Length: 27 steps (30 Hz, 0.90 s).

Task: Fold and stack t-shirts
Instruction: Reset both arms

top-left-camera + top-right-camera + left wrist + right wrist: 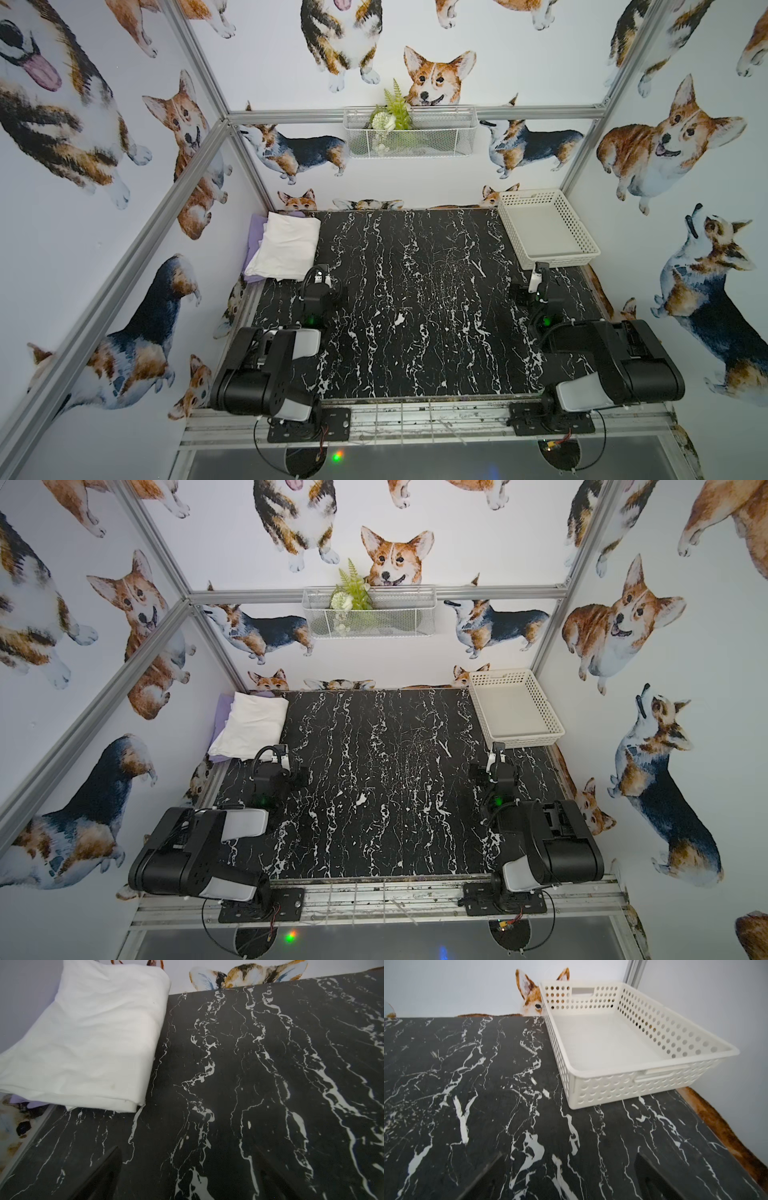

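Note:
A folded white t-shirt (286, 245) (251, 725) (87, 1039) lies on top of a lavender t-shirt (255, 232) (221, 712) at the far left corner of the black marble table (415, 311). Only the lavender edges show beneath it (35, 1103). My left gripper (322, 275) (280, 756) (187, 1153) hovers just in front of the stack's near right corner, open and holding nothing. My right gripper (540, 274) (498, 754) (569, 1155) is open over bare table, just before the basket's near edge.
An empty white perforated plastic basket (552, 259) (519, 739) (633, 1076) stands at the far right corner. A wire basket with a plant (409, 131) hangs on the back wall. Aluminium frame posts (245, 166) stand at the far corners.

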Motion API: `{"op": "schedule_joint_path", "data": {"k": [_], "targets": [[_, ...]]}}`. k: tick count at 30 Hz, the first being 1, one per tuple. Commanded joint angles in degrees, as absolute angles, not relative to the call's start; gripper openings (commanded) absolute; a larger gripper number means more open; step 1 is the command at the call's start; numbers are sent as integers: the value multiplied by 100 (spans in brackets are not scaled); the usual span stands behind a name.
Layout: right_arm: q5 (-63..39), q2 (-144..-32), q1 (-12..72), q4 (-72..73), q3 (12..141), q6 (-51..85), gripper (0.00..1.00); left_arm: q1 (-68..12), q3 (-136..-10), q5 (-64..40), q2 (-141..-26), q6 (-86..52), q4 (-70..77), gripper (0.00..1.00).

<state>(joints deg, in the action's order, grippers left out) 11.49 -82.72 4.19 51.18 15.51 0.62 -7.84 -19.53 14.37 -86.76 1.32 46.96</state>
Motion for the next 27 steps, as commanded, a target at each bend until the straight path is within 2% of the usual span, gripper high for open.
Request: {"op": "schedule_joint_path", "data": {"k": [1, 4, 12, 14, 16, 17, 20, 22, 23, 27], "targets": [[695, -8389, 410, 5408, 1591, 79, 100, -763, -2076, 1701, -9002, 129, 5573, 100], [646, -8250, 384, 4888, 1741, 114, 100, -687, -2172, 1610, -9018, 63, 5401, 100], [687, -8334, 272, 4805, 1858, 281, 100, -627, -2141, 1712, -9031, -24, 5457, 100], [213, -8291, 227, 4828, 1806, 137, 100, -520, -2223, 522, -9017, 272, 5255, 100], [9, -8287, 184, 4857, 1790, 112, 100, -151, -2254, -284, -9012, 120, 5187, 100], [-46, -8298, 161, 4856, 1795, 118, 100, -98, -2244, -373, -9034, 100, 5255, 100], [292, -8269, 193, 4912, 1754, 233, 100, -219, -2227, -137, -9013, 169, 5258, 100], [1528, -8265, 435, 5178, 1615, 467, 100, -429, -2198, 518, -9006, 149, 5298, 100], [1836, -8311, 540, 5245, 1619, 391, 100, -465, -2209, 928, -9017, 83, 5300, 100], [1879, -8331, 582, 5393, 1564, 320, 100, -514, -2115, 1322, -9000, -24, 5452, 100]]}}
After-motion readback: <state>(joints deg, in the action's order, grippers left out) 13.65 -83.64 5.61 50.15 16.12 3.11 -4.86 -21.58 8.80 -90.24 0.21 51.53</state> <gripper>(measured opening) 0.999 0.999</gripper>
